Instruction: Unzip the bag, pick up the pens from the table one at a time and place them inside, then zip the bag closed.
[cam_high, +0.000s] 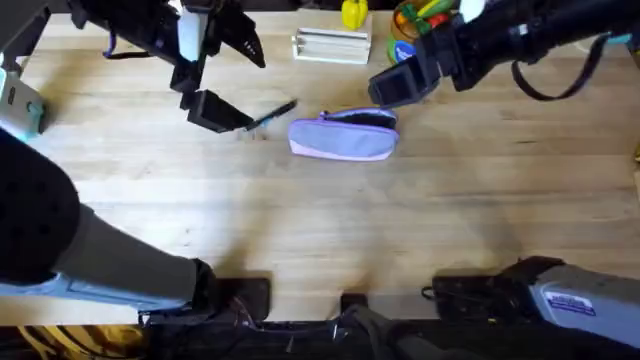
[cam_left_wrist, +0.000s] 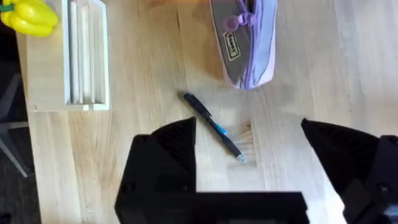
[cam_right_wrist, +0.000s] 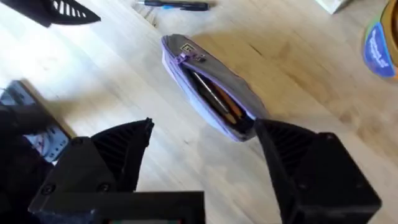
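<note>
Both jaws open — left gripper (cam_left_wrist: 249, 168) over lone pen (cam_left_wrist: 212, 127), bag (cam_high: 343, 136) unzipped; table (cam_high: 320, 230) bare nearside.

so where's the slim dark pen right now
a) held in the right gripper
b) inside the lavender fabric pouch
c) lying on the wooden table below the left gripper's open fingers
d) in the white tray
c: the slim dark pen lies flat on the light wooden table, short of the lavender fabric pouch, with the left gripper open above it.
</note>
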